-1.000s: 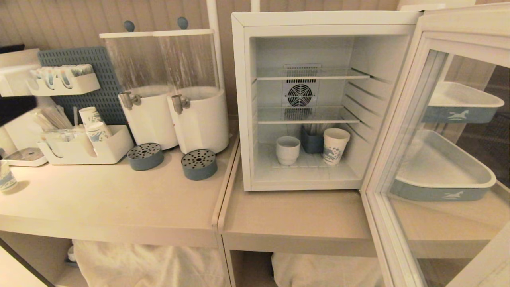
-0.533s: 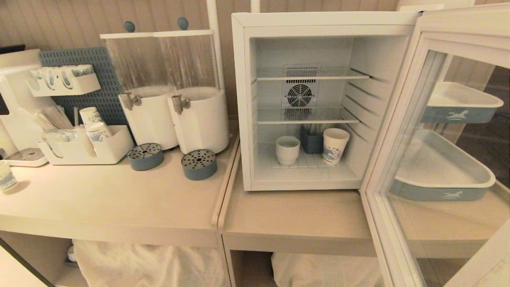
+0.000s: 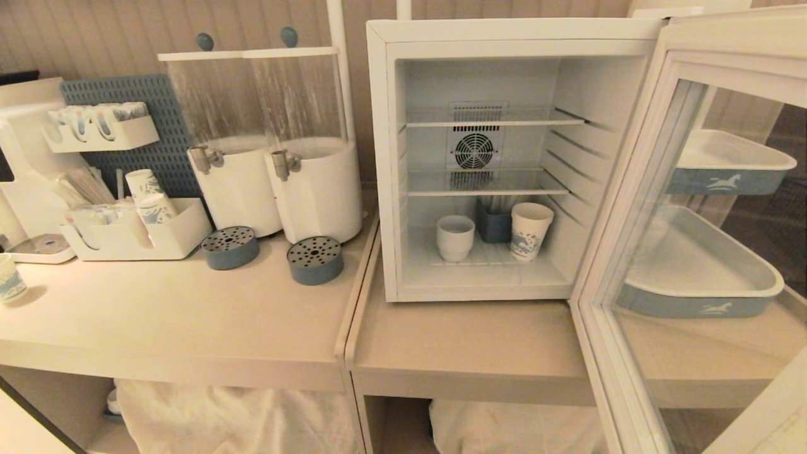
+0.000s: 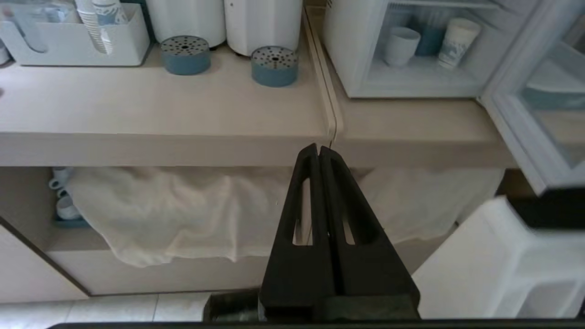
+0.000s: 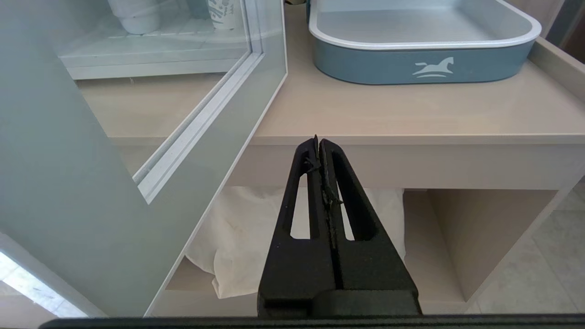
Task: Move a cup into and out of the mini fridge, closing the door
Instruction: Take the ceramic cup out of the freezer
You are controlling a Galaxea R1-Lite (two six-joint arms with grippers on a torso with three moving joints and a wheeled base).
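Now the cup (image 3: 455, 237) stands on the bottom wire shelf of the mini fridge (image 3: 479, 157), to the left of a blue holder (image 3: 493, 225) and a printed paper cup (image 3: 531, 231), touching neither; nothing grips it; a second ago a dark shape, seemingly the left arm, showed at the far left edge of the head view, and that shape is gone, so both arms sit out of the head camera's sight; the left gripper (image 4: 318, 151) hangs low in front of the counter (image 4: 151, 109), its fingers pressed flat together on nothing, pointing toward the seam between the two counter sections; the right gripper (image 5: 319, 142) is parked below the counter edge near the blue tray (image 5: 422, 41), fingers likewise closed and empty; the door (image 3: 662, 252) stands swung wide open on the right, its glass pane reaching past the counter front; judging from this, the placing half looks done and the arm has pulled clear; what remains is reaching in again for the cup, bringing it out, and swinging the door closed.
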